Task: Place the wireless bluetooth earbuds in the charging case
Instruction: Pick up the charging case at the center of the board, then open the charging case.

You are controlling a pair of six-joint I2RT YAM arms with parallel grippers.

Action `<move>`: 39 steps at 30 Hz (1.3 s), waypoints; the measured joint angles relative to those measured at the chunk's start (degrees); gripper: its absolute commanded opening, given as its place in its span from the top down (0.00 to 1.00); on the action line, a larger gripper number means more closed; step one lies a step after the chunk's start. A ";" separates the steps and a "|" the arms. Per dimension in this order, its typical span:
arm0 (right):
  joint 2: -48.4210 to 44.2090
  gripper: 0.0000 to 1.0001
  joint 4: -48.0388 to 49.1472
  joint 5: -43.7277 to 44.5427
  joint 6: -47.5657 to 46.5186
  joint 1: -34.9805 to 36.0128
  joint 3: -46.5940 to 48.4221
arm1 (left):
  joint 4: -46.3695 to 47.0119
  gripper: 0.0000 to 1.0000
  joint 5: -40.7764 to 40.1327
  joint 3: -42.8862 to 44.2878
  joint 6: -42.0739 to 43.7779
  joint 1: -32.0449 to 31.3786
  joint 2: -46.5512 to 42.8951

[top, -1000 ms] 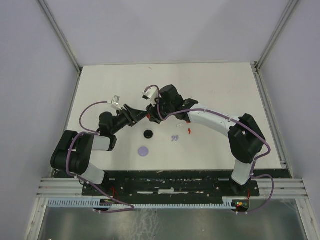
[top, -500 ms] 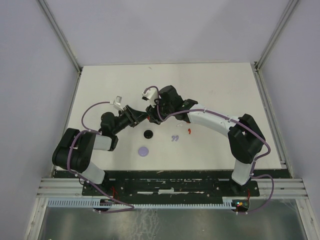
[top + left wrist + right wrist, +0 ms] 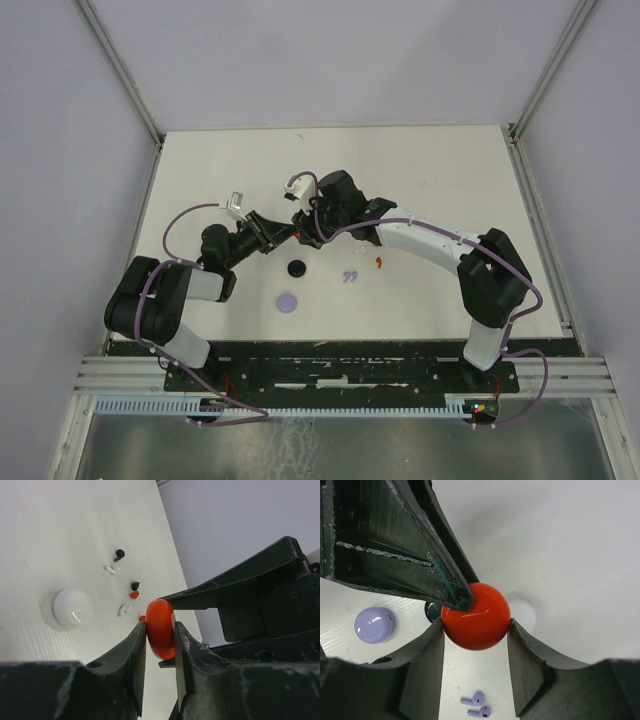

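Note:
The red round charging case (image 3: 160, 628) hangs above the table, pinched from two directions. My left gripper (image 3: 160, 632) is shut on its two flat faces. My right gripper (image 3: 476, 626) is shut across the width of the charging case (image 3: 476, 616). In the top view both grippers meet near the table's middle, the left gripper (image 3: 288, 229) coming from the left and the right gripper (image 3: 308, 217) from the right. Loose earbuds lie on the table: a lavender pair (image 3: 478, 705), black ones (image 3: 119, 555), white ones (image 3: 109, 570) and two red ones (image 3: 134, 595).
A white round case (image 3: 73, 608) lies past the grippers. A black case (image 3: 297, 268) and a lavender case (image 3: 288, 301) lie nearer the arm bases, with the lavender earbuds (image 3: 349, 276) and two red earbuds (image 3: 379, 262) to their right. Walls enclose the table.
My left gripper's jaws have closed onto the red case. Both arms have stayed almost where they were.

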 measured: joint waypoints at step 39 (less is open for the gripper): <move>-7.78 0.00 -0.07 23.82 13.46 0.24 -2.29 | 3.39 0.97 0.20 0.81 -3.21 -0.02 2.62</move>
